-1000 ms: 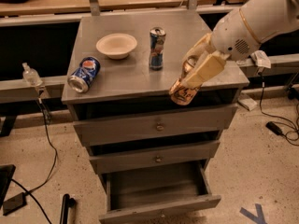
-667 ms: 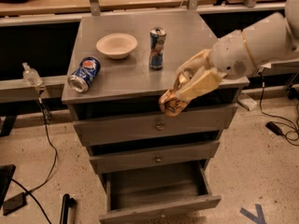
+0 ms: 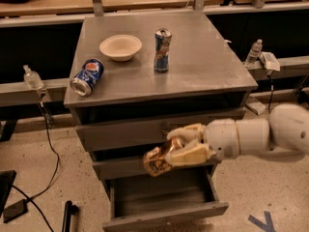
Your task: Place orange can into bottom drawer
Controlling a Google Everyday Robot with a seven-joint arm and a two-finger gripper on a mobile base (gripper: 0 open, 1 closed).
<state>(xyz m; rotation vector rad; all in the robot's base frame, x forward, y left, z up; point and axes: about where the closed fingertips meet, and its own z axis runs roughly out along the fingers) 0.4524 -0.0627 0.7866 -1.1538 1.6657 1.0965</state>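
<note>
My gripper [image 3: 179, 149] comes in from the right on a white arm and is shut on the orange can [image 3: 157, 160]. The can lies tilted on its side between the cream fingers [image 3: 190, 154], its lower end pointing left. It hangs in front of the middle drawer, just above the bottom drawer [image 3: 164, 215]. The bottom drawer is pulled open, and the part of its grey tray that shows holds nothing.
The grey cabinet top [image 3: 207, 66] carries a white bowl [image 3: 120, 47], an upright slim blue-and-silver can [image 3: 162, 50] and a blue Pepsi can [image 3: 87, 76] on its side. Two upper drawers are shut. Cables and a black object lie on the floor at left.
My gripper has carried the orange can down and leftward, from level with the cabinet top's front right edge to in front of the middle drawer, above the open bottom drawer.
</note>
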